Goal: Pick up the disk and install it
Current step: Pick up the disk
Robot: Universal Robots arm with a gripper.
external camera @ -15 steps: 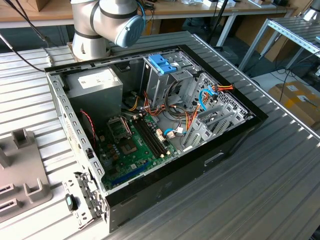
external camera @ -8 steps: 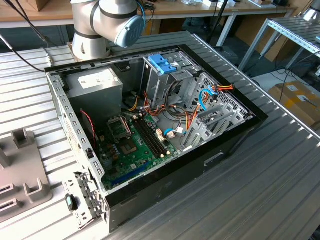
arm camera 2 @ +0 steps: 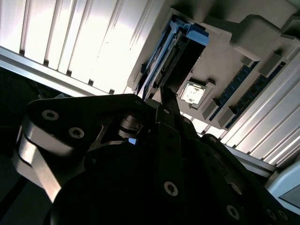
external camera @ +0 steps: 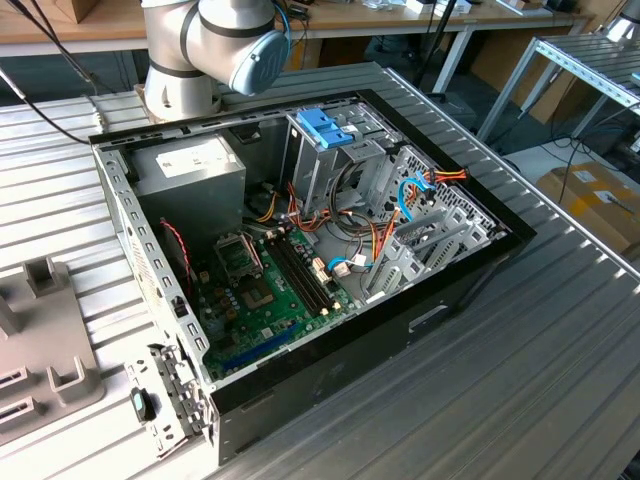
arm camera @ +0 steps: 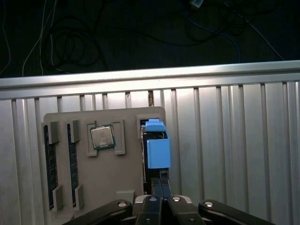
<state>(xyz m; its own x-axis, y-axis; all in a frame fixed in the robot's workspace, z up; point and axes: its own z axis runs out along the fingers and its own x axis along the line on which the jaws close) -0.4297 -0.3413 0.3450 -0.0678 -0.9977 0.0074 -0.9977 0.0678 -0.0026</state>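
The claw (arm camera: 161, 185), closed on nothing, hovers near the disk (arm camera: 151, 140). The disk stands on edge in a grey tray (arm camera: 108, 173) on the counter (arm camera: 234, 140).

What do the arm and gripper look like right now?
The arm is a silver-grey, rounded metal body with a light blue joint cap. The gripper is a black metal linkage of flat bars, dotted with round silvery bolt heads in both wrist views.
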